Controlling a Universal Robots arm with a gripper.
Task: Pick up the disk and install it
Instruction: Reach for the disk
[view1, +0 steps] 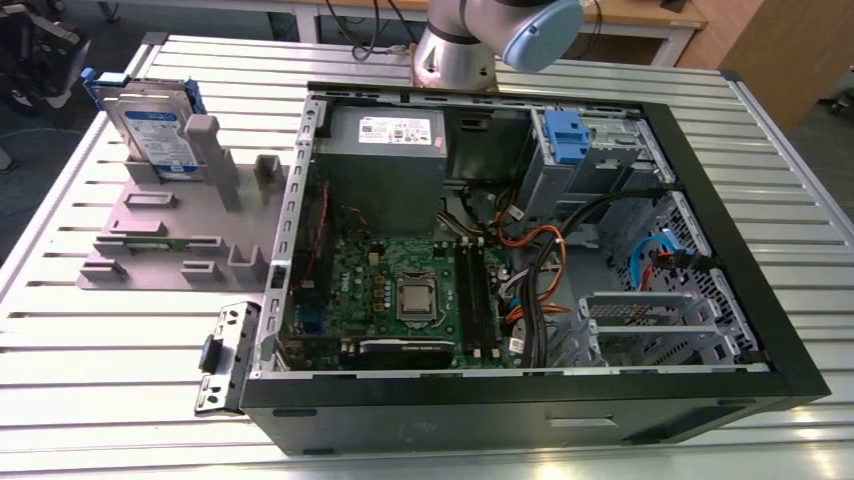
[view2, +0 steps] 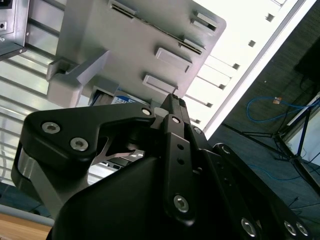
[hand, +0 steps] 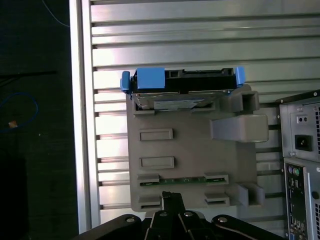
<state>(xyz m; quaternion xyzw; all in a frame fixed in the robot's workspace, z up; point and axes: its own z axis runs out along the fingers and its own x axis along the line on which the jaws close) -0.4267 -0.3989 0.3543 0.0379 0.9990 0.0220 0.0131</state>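
The disk is a silver drive with a white-and-blue label in a blue bracket. It stands on edge in a slot at the far end of a grey holder, at the exterior view's left, outside the computer case. From above, the first wrist view shows the disk edge-on, with my gripper over the opposite end of the holder, well apart from the disk. In the second wrist view the gripper hangs above the holder. Its fingertips meet with nothing between them.
An open computer case lies on the slatted metal table. Inside are a grey power supply, a motherboard, cables and a drive cage with a blue latch. A loose metal bracket lies by the case's left wall.
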